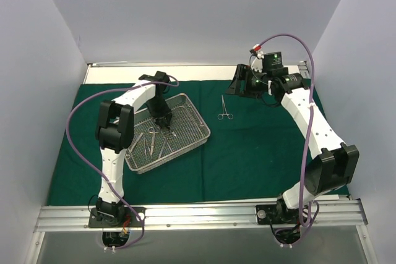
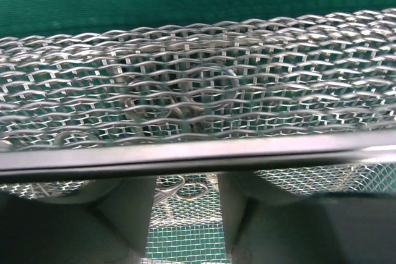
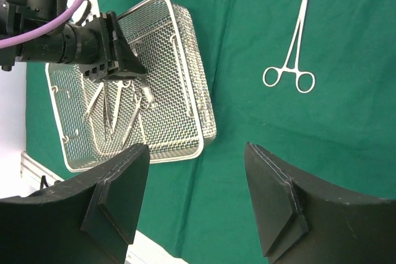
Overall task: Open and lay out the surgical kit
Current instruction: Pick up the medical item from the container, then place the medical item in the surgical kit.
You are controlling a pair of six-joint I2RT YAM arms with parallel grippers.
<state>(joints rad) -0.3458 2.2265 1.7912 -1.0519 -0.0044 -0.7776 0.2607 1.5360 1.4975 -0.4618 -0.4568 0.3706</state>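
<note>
The left end effector [image 1: 163,120], fingers apart, dips into the wire-mesh tray [image 1: 198,115] just above the instruments [image 1: 152,141]. The right end effector [image 3: 197,205] hangs wide apart, and ahead of it one clamp [image 3: 300,24] lies on the green cloth [image 3: 346,122].

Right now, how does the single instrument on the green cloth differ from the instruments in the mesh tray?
The single instrument lies alone on the bare cloth, right of the tray; the tray instruments lie bunched together on mesh. Nothing hangs over the single instrument; the left gripper hangs over the tray instruments. Both are slim steel tools with ring handles.
</note>
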